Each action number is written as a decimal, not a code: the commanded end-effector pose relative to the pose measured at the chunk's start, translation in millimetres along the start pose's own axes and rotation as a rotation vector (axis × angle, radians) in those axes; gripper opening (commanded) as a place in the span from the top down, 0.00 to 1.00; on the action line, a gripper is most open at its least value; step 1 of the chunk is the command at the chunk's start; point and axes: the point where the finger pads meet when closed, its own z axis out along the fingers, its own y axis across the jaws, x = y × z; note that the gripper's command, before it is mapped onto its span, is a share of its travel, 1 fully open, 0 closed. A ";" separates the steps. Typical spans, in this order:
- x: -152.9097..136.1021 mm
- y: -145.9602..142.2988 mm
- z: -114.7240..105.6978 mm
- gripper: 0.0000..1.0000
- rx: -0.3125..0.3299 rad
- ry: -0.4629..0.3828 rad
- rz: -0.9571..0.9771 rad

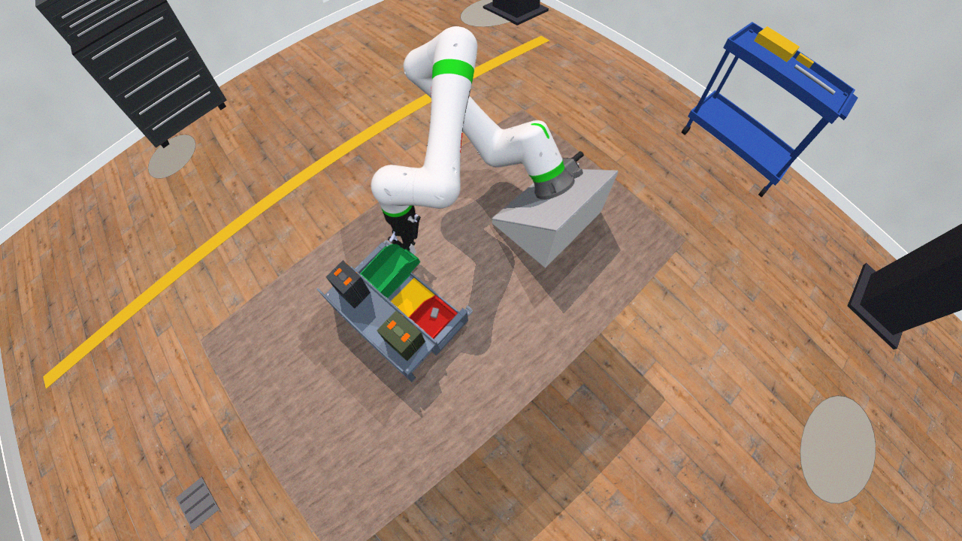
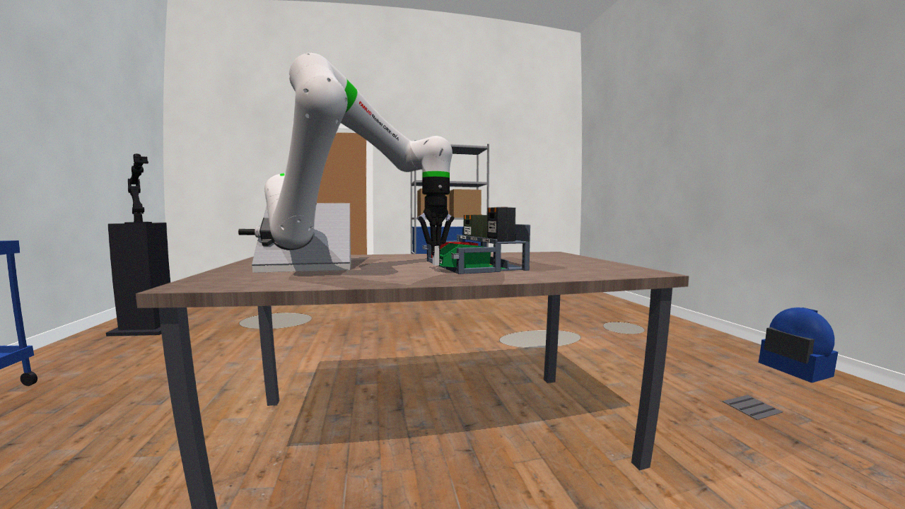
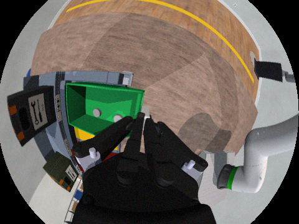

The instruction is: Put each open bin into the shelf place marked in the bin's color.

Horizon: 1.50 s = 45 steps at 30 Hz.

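With its fingers closed on a small white peg, the claw (image 1: 403, 243) (image 2: 435, 250) (image 3: 144, 111) points down at the front end of the green bin (image 1: 389, 269) (image 2: 469, 256) (image 3: 104, 107). That bin sits in the shelf (image 1: 366, 325) (image 2: 526, 253) (image 3: 93, 76) on the worktop (image 1: 282, 403) (image 2: 404, 285) (image 3: 156, 46), two round parts inside it. Beside it in the row are an empty place with a yellow mark (image 1: 412, 296) (image 3: 83, 134) and the red bin (image 1: 436, 321).
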 end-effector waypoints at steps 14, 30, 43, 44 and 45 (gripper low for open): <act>-0.1 -7.7 -0.2 1.00 0.000 0.000 0.000; -0.1 -16.8 -0.2 1.00 0.000 0.000 0.000; -0.1 -24.8 -0.2 1.00 0.000 0.000 0.000; -0.1 -25.6 -0.2 1.00 0.000 0.000 0.000; -0.1 -26.3 -0.3 1.00 0.000 0.000 0.000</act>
